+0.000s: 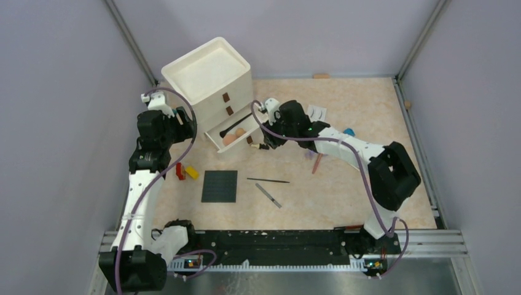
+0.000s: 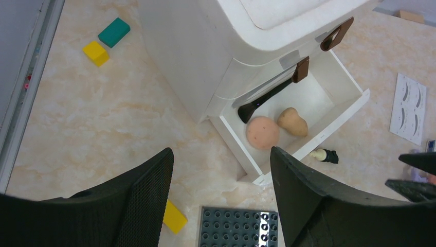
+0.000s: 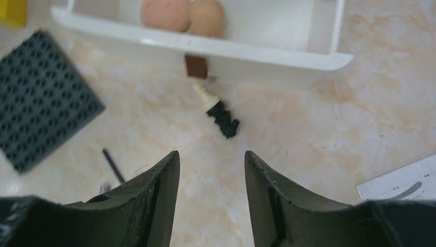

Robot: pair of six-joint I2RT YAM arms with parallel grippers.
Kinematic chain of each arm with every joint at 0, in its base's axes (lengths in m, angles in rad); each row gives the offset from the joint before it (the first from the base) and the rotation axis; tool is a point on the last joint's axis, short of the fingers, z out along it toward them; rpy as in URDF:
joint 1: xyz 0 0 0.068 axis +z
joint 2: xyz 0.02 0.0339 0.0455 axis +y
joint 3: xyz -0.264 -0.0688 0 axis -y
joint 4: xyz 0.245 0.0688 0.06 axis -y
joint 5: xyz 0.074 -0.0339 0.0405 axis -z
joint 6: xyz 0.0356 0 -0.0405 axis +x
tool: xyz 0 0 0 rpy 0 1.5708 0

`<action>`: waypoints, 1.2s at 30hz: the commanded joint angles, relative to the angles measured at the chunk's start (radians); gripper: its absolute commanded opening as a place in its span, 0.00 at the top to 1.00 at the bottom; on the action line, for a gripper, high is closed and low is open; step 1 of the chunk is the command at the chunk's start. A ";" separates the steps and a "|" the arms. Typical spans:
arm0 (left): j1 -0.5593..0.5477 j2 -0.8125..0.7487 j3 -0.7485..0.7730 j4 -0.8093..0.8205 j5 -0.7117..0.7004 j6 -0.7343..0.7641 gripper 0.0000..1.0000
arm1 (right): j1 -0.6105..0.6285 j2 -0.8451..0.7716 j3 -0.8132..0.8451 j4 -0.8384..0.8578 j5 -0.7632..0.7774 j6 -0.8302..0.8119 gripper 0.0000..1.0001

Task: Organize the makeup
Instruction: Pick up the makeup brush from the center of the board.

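A white drawer unit [image 1: 209, 77] has its bottom drawer [image 2: 339, 85] open. In the drawer lie a dark brush [image 2: 265, 98], a round peach puff [image 2: 262, 132] and a tan sponge [image 2: 293, 122]. A small black-and-cream tube [image 3: 218, 110] lies on the table just in front of the drawer. My right gripper [image 3: 211, 157] is open and empty, hovering just short of that tube. My left gripper [image 2: 221, 159] is open and empty, high beside the unit. A thin dark pencil [image 1: 268, 180], a grey pencil [image 1: 268, 195], a pink pencil [image 1: 316, 163] and a white eyelash card [image 1: 317, 113] lie on the table.
A dark studded plate [image 1: 220, 185] lies at the front left of the table. Red [image 1: 180, 171] and yellow [image 1: 192, 173] bricks sit left of it; a yellow [image 2: 95, 53] and a green brick [image 2: 114, 32] lie left of the unit. A blue item [image 1: 349, 131] lies by the right arm.
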 commanded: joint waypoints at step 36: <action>-0.001 -0.017 0.000 0.039 0.000 0.016 0.25 | 0.164 0.075 -0.172 -0.171 -0.271 -0.474 0.58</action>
